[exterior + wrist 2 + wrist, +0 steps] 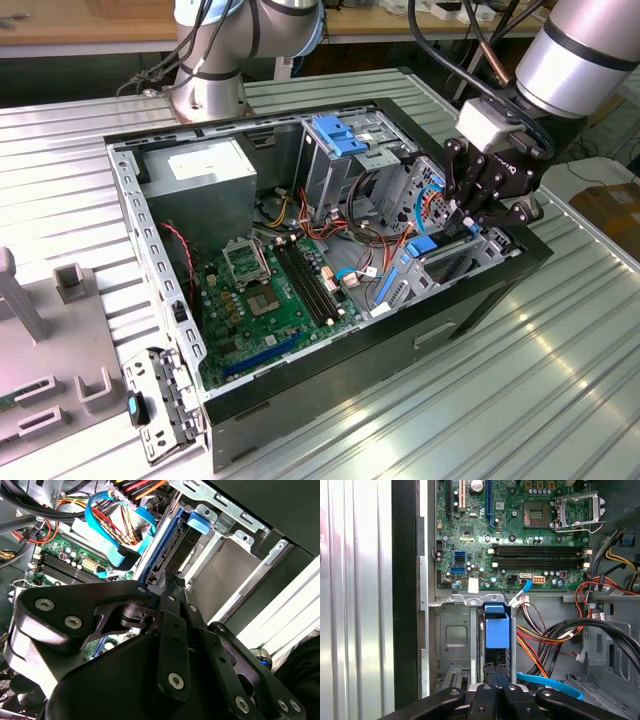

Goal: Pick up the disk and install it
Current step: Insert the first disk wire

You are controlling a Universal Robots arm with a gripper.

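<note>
One disk (497,631) upright, edge-on in bay (454,636)

Motherboard (265,300) is lying in case (330,400); in the exterior view, power supply (205,172) is sitting at its 11 o'clock, drive cage (400,285) at 3 o'clock, disk (497,630) standing inside cage.

One computer case (330,400) holds one motherboard (265,300) and one power-supply box (205,170).
</note>
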